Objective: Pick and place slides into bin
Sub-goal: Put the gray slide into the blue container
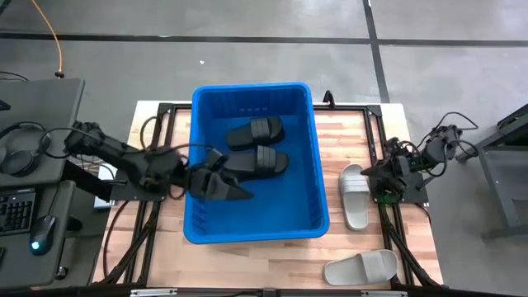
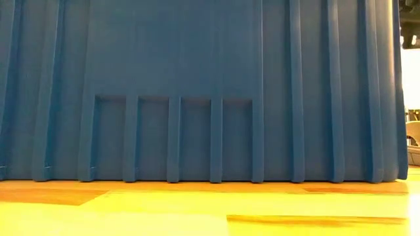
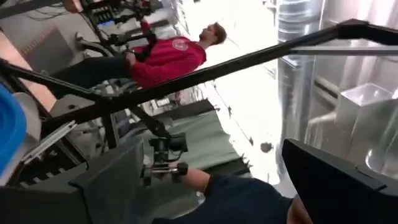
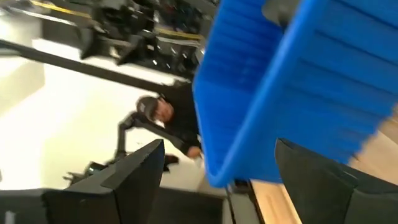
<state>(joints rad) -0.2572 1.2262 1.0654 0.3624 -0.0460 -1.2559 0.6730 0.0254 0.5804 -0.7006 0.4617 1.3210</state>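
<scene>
The blue bin (image 1: 254, 224) stands mid-table; its ribbed wall (image 2: 197, 85) fills the low view. Two black slides (image 1: 256, 130) (image 1: 262, 160) lie soles down on the bin's floor. Two light grey slides (image 1: 355, 196) (image 1: 360, 266) lie on the wooden table right of the bin, one near the front edge. My left gripper (image 1: 235, 186) (image 3: 214, 149) hovers open over the bin's left near part, roughly level, nothing between its fingers. My right gripper (image 1: 373, 172) (image 4: 219, 149) stands open at the table's right side, beside the farther grey slide, facing the bin (image 4: 298, 68).
The bin takes up most of the table's middle. Bare wood (image 1: 247, 260) shows in front of it and a strip (image 1: 338, 132) to its right. Black frame bars run along the table's sides. People are in the room beyond (image 3: 168, 59) (image 4: 168, 121).
</scene>
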